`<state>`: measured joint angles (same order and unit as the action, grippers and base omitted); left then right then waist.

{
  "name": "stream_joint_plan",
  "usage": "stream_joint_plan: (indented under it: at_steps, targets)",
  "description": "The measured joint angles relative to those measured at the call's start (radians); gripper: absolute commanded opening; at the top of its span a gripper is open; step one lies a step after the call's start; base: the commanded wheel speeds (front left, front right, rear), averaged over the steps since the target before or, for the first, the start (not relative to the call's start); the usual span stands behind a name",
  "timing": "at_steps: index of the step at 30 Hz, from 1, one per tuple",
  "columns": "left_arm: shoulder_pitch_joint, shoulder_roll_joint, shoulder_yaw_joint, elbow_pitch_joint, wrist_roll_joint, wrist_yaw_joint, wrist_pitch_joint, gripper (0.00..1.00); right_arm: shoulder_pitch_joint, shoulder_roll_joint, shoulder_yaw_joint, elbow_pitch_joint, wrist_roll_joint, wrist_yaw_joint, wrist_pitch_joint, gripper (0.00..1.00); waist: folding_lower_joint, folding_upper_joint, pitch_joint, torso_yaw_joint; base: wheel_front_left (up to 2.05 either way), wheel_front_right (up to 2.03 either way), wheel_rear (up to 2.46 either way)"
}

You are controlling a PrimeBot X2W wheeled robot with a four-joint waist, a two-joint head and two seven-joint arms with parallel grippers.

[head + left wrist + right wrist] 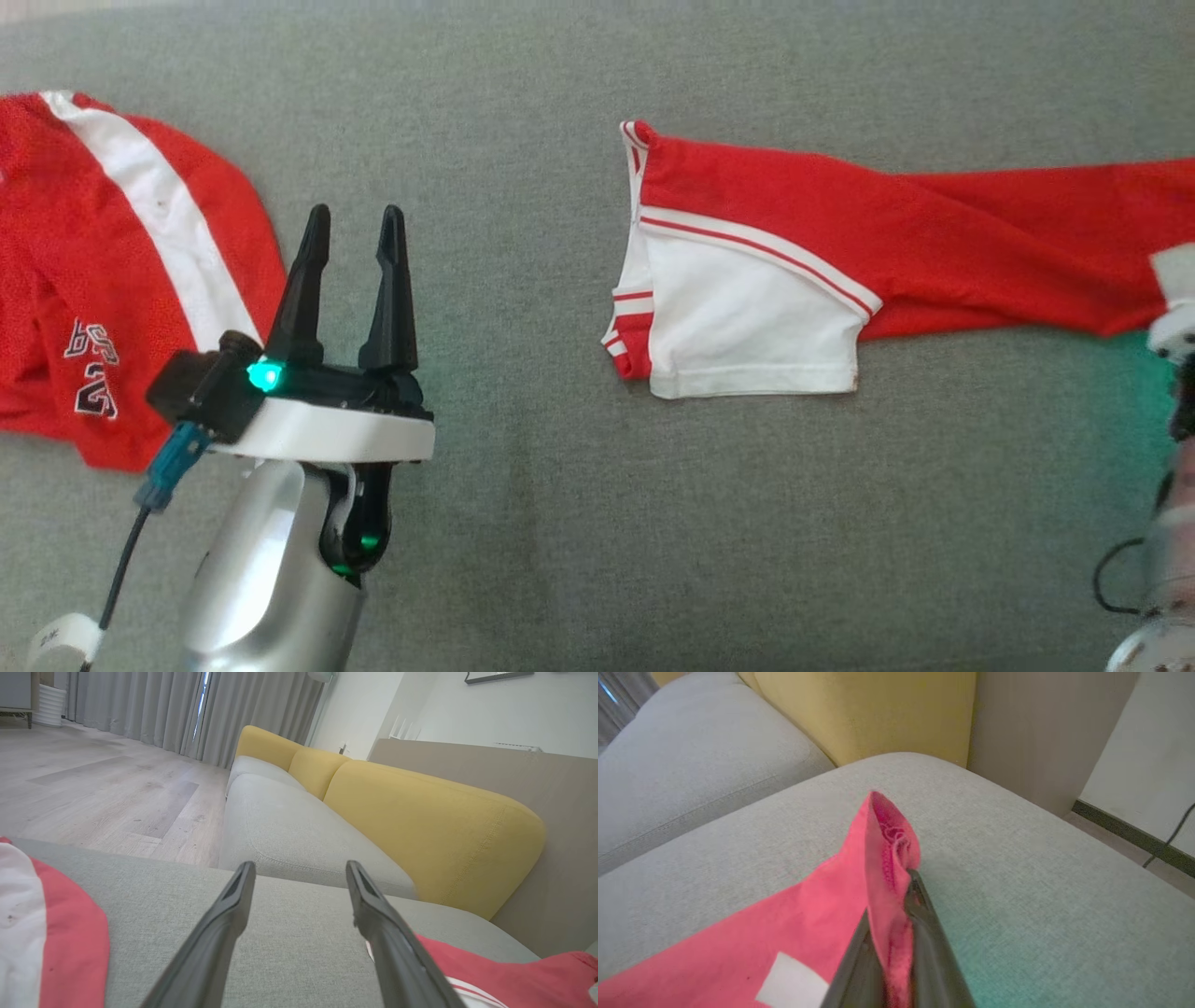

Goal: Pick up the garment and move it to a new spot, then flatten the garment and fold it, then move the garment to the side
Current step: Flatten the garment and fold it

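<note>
1. Right gripper (909,889): closed on an edge of the garment (817,919); the pinched red cloth stands up in a peak just past the dark fingertips in the right wrist view.
2. Task item, the garment: red with a white panel and red-and-white striped trim; lies on the grey cushion (560,523); in the head view it runs from the centre out to 3 o'clock, drawn long and narrow toward that side; the white-panel end rests flat near the centre.
3. Left gripper (355,219): open and holding nothing, fingers apart and pointing to 12 o'clock; sits at 8 o'clock in the head view, over bare cushion between the two red pieces.
4. Also present, a second garment (112,280): red mesh with a broad white stripe and white lettering; at 9 o'clock in the head view, well apart from item 2.
5. Surroundings, left wrist view: yellow backrest (420,821) at 2 o'clock; wooden floor (93,788) at 10 o'clock; grey curtains (140,704) at 11 o'clock.
</note>
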<state>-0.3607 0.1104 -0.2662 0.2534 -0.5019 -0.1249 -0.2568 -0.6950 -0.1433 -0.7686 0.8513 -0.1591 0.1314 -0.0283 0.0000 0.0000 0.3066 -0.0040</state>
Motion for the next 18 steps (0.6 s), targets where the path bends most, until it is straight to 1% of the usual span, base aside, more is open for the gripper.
stream_joint_plan:
  at_steps: [5, 10, 14, 15, 16, 18]
  targets:
    - [0.009, -0.001, 0.000, 0.002, 0.000, 0.000, 0.000, 1.00, -0.009, 0.033, 0.079, -0.008, 0.017, 0.000, -0.028, 0.00, 0.0000, 0.0000, -0.040, -0.007, 0.00, 0.00, 0.00]
    - [0.052, -0.004, 0.002, 0.006, -0.002, 0.000, 0.000, 1.00, -0.009, 0.075, 0.231, -0.046, 0.074, 0.000, -0.035, 0.00, -0.0001, 0.0000, -0.094, -0.006, 0.00, 0.00, 0.00]
    - [0.075, -0.006, 0.003, 0.013, -0.003, 0.000, 0.000, 1.00, 0.010, 0.080, 0.392, -0.090, 0.154, 0.000, -0.030, 0.00, -0.0001, 0.0000, -0.138, 0.003, 0.00, 0.00, 0.00]
    - [0.081, -0.006, 0.002, 0.014, -0.003, 0.000, 0.000, 1.00, 0.021, 0.079, 0.443, -0.096, 0.193, 0.000, -0.023, 0.00, -0.0001, 0.0000, -0.148, 0.007, 0.00, 0.00, 0.00]
    - [0.089, -0.007, 0.002, 0.018, -0.011, 0.000, 0.000, 1.00, 0.054, 0.079, 0.553, -0.109, 0.290, 0.000, -0.014, 0.00, -0.0001, 0.0000, -0.166, 0.018, 0.00, 0.00, 0.00]
    - [0.098, -0.008, 0.003, 0.018, -0.014, 0.000, 0.000, 1.00, 0.093, 0.081, 0.654, -0.131, 0.366, 0.000, -0.003, 0.00, -0.0001, 0.0000, -0.180, 0.031, 0.00, 0.00, 0.00]
